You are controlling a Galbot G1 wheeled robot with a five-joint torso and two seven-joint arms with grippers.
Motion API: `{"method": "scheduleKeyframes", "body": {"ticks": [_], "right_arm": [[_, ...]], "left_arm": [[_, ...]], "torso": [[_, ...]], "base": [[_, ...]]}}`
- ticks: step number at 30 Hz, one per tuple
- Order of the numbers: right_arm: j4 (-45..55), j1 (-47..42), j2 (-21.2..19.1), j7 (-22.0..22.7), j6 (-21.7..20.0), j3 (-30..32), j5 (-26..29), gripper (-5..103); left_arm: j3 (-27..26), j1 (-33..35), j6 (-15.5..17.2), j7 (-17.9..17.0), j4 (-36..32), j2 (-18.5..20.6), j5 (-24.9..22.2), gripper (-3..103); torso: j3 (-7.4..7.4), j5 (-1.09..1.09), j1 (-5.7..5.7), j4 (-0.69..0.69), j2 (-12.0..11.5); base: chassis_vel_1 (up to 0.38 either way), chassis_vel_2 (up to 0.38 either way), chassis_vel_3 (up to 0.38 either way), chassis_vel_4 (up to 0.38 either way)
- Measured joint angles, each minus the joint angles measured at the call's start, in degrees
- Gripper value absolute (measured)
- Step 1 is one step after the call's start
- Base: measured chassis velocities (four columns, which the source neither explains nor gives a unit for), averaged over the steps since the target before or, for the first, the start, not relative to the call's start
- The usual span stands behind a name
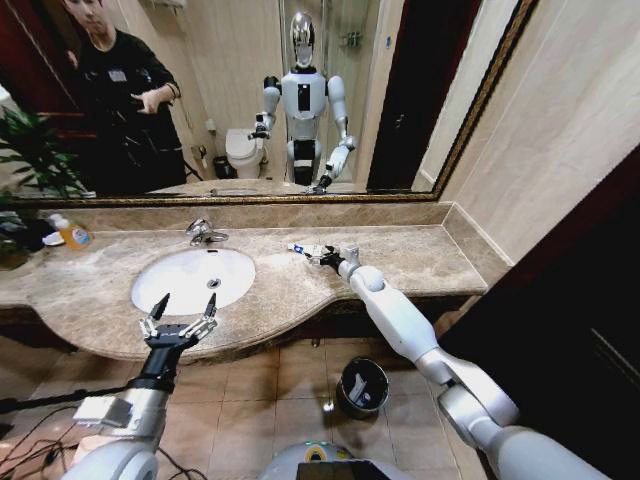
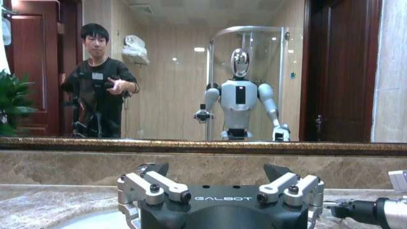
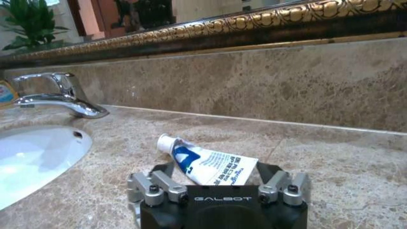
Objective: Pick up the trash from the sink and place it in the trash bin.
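I had the right gripper (image 1: 322,255) at center frame, fingers spread around a white toiletry tube (image 3: 207,164) lying on the marble counter (image 1: 420,255) beside the sink (image 1: 192,278). Best practice: close squarely across the tube's body. The left gripper (image 1: 180,315) hovered spread, lower left; the trash bin (image 1: 362,385) stood on the floor below, with the counter edge between.

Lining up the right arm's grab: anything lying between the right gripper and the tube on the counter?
Nothing: in the right wrist view the white-and-blue tube already lies between the open right gripper fingers, on bare marble counter.
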Motion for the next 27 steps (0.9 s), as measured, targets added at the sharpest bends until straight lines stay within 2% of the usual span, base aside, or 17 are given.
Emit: {"method": "scheduleKeyframes", "body": {"ticks": [1,4,5,8,10,11,12,15,18,20,21,27], "right_arm": [[0.0,0.0,0.0,-0.2,0.1,0.0,0.0,86],[0.0,-0.2,-0.2,-0.6,0.2,-0.2,-0.1,69],[0.0,-0.2,-0.2,-0.6,0.2,-0.2,-0.1,69],[0.1,-0.2,-0.2,-0.7,0.4,-0.4,-0.1,53],[0.1,-0.2,-0.2,-0.7,0.4,-0.4,-0.1,53],[0.3,-0.2,-0.3,-0.7,0.4,-0.6,-0.1,42],[0.4,-0.3,-0.3,-0.6,0.4,-0.7,-0.1,37],[0.5,-0.4,-0.2,-0.6,0.5,-0.7,-0.1,31],[1.1,-0.8,-0.3,-0.4,0.7,-0.8,-0.2,15],[1.2,-0.9,-0.3,-0.3,0.8,-0.8,-0.2,15],[1.6,-1.1,-0.5,0.0,1.2,-0.9,-0.1,4],[4.4,-2.1,-1.3,1.5,1.6,-1.1,0.5,0]], "left_arm": [[0.0,0.0,0.0,0.0,0.0,0.0,0.0,100],[0.0,0.0,0.0,0.0,0.0,0.0,0.0,100],[0.0,0.0,0.0,0.0,0.0,0.0,0.0,100],[0.0,0.0,0.0,0.0,0.0,0.0,0.0,100],[0.0,0.0,0.0,0.0,0.0,0.0,0.0,100],[0.0,0.0,0.0,0.0,0.0,0.0,0.0,100],[0.0,0.0,0.0,0.0,0.0,0.0,0.0,100],[0.0,0.0,0.0,0.0,0.0,0.0,0.0,100],[0.0,0.0,0.0,0.0,0.0,0.0,0.0,100],[0.0,0.0,0.0,0.0,0.0,0.0,0.0,100],[0.0,0.0,0.0,0.0,0.0,0.0,0.0,100],[0.0,0.0,0.0,0.0,0.0,0.0,0.0,100]], "torso": [[0.00,0.00,0.00,0.00,0.0],[0.00,0.00,0.00,0.00,0.0],[0.00,0.00,0.00,0.00,0.0],[0.00,0.01,0.00,0.00,0.0],[0.00,0.00,0.00,0.00,0.0],[0.00,0.01,0.00,0.00,0.0],[0.00,0.01,0.00,0.00,0.0],[0.00,0.01,0.00,0.00,0.0],[0.00,0.01,0.00,0.00,0.0],[0.00,0.01,0.00,0.00,0.0],[0.00,0.01,0.00,0.00,0.0],[0.00,0.01,0.00,0.00,0.0]], "base": [[0.000,0.000,0.000,0.000],[0.000,0.000,0.000,0.000],[0.000,0.000,0.000,0.000],[0.000,0.000,0.000,0.000],[0.000,0.000,0.000,0.000],[0.000,0.000,0.000,0.000],[0.000,0.000,0.000,0.000],[0.000,0.000,0.000,0.000],[0.000,0.000,0.000,0.000],[0.000,0.000,0.000,0.000],[0.000,0.000,0.000,0.000],[0.000,0.000,0.000,0.000]]}}
